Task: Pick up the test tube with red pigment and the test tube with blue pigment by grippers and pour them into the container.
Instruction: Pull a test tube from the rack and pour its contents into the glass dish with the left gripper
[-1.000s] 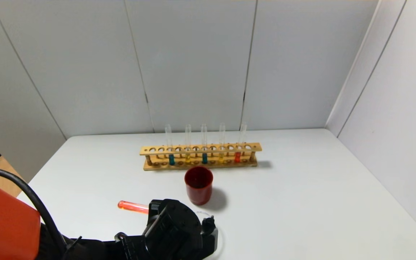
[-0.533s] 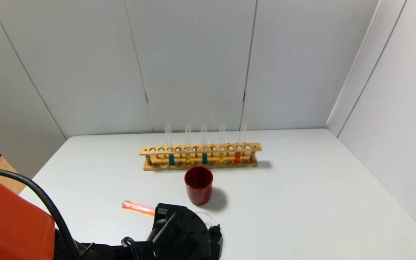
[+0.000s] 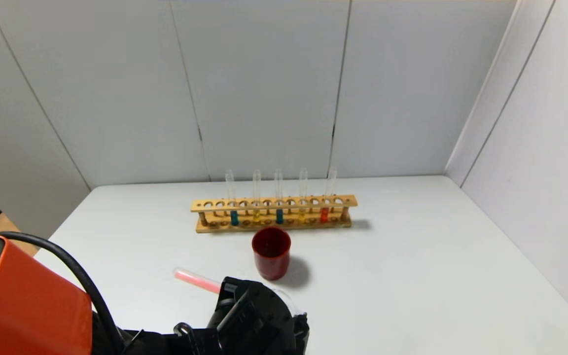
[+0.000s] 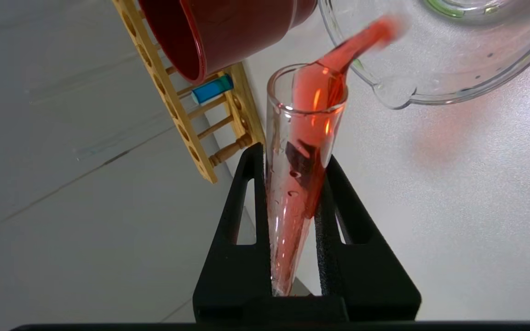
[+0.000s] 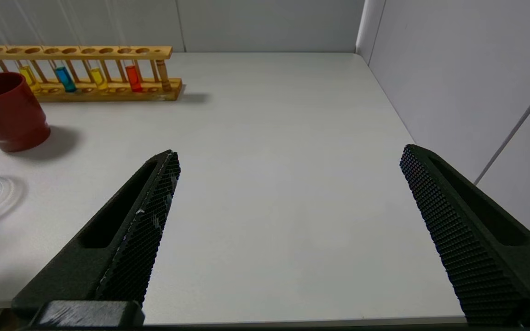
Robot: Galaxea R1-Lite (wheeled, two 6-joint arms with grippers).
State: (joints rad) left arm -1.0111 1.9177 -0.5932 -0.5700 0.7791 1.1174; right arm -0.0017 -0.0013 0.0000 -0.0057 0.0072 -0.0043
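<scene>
Head view. White table [image 3: 412, 276]; light wooden test-tube rack [image 3: 273, 213] at the back, holding five upright clear glass tubes: two with teal-blue liquid [image 3: 234, 217], two with yellow [image 3: 256, 215], one with orange-red [image 3: 324, 214]. One opaque dark red cup [image 3: 271, 252] stands in front of the rack. The left gripper [image 3: 252, 320], black on an orange-shelled arm, is cut off by the lower edge; its fingers are hidden from here. From it a slender clear test tube with red pigment [image 3: 196, 279] sticks out, lying nearly level. The small clear glass beaker [image 3: 288, 301] is almost wholly hidden behind the gripper; only a sliver of rim shows.

Left wrist view. Two black fingers [image 4: 246, 220] clamp the red-pigment tube around its middle. Red liquid streams from its mouth over the beaker's rim, beside the pouring lip. Cup and rack are partly cut off.

Right wrist view. The right gripper [image 5: 288, 184] hangs over bare table near the front edge, fingers spread wide, holding nothing. The beaker is cut off at the frame's edge.
</scene>
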